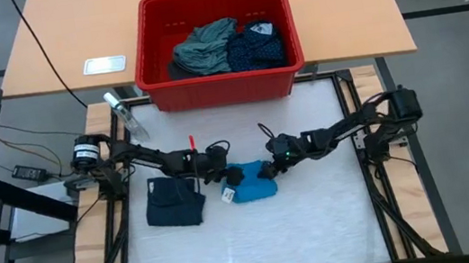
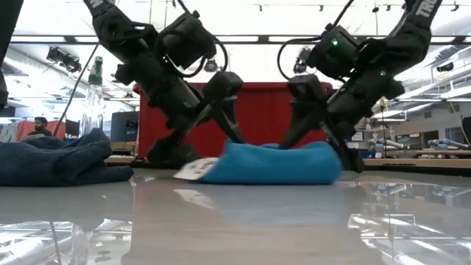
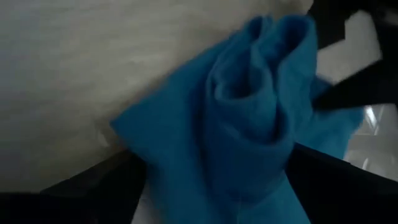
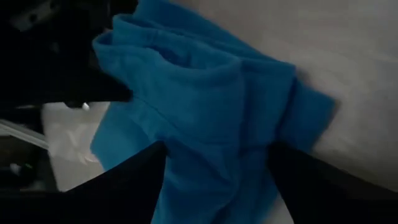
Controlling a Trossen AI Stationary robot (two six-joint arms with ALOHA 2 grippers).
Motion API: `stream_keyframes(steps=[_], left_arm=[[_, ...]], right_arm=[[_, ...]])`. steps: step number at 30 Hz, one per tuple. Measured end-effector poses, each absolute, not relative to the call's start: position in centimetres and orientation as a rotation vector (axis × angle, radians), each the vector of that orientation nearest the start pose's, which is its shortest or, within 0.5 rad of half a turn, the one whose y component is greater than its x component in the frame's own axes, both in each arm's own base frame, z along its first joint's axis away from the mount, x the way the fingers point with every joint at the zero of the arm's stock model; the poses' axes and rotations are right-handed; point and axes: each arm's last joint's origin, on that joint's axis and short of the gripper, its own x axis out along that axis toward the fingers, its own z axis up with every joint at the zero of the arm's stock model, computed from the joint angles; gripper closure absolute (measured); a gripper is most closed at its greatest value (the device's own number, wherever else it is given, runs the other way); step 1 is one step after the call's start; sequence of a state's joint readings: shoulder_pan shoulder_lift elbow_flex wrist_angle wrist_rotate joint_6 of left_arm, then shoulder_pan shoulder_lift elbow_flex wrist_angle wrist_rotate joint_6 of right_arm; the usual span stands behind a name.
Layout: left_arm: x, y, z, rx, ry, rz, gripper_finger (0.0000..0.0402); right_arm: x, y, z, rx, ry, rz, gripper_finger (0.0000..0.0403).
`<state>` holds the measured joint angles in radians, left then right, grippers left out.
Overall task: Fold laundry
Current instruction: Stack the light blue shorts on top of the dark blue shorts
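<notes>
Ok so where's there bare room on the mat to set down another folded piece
The near half of the white mat, in front of the blue garment, is bare, as is the strip between the red bin and the arms. The middle is crowded: left gripper and right gripper stand open at the blue garment, with the folded navy piece on its left.

The near half of the desk [image 1: 250,247] lies bare, open for passage from left to right. Mid-desk, the blue garment [image 1: 255,186] is flanked by both arms, their fingers spread at its two ends. The navy piece [image 1: 174,203] blocks the left side. The red bin [image 1: 217,47] walls the far edge; a bottle [image 1: 126,117] stands far left.
</notes>
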<state>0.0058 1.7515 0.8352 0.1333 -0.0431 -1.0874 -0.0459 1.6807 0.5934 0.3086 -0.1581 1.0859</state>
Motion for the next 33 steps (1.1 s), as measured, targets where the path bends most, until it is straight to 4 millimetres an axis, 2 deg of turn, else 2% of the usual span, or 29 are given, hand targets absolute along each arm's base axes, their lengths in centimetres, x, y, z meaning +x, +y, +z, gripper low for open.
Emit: stream_keyframes(steps=[3, 5, 12, 14, 16, 18, 21, 24, 29, 33], left_arm=[[33.6, 0.7, 13.4, -0.979, 0.649, 0.46, 0.0096], [34.0, 0.8, 13.1, -0.958, 0.631, 0.444, 0.0146], [34.2, 0.9, 12.1, -0.935, 0.673, 0.394, 0.0345], [34.2, 1.3, 12.4, -0.948, 0.674, 0.372, 0.0352], [34.0, 1.7, 13.0, -0.937, 0.685, 0.336, 0.0352], [33.6, 2.4, 14.2, -0.938, 0.681, 0.291, 0.0352], [32.6, 3.0, 17.1, -0.943, 0.661, 0.241, 0.0352], [30.6, 3.0, 20.1, -0.938, 0.679, 0.203, 0.0352], [25.6, 2.1, 25.2, -0.993, 0.719, 0.178, 0.0352], [21.8, 0.9, 26.6, -0.979, 0.805, 0.254, 0.0352]], right_arm=[[29.2, -0.9, 10.1, 1.151, 0.708, -0.318, 0.014], [29.5, -0.9, 9.9, 1.183, 0.671, -0.323, 0.0179], [30.7, -1.1, 10.4, 1.165, 0.632, -0.342, 0.0362], [31.0, -1.1, 10.7, 1.144, 0.635, -0.323, 0.0388], [31.4, -1.1, 11.0, 1.147, 0.629, -0.311, 0.0388], [31.9, -1.2, 11.5, 1.151, 0.623, -0.3, 0.0391], [33.2, -1.1, 13.5, 1.174, 0.558, -0.245, 0.0395], [34.8, -0.6, 15.5, 1.187, 0.501, -0.18, 0.0395], [37.5, 0.3, 19.8, 1.176, 0.387, -0.106, 0.0395], [40.0, 0.7, 21.7, 1.103, 0.331, -0.141, 0.0395]])
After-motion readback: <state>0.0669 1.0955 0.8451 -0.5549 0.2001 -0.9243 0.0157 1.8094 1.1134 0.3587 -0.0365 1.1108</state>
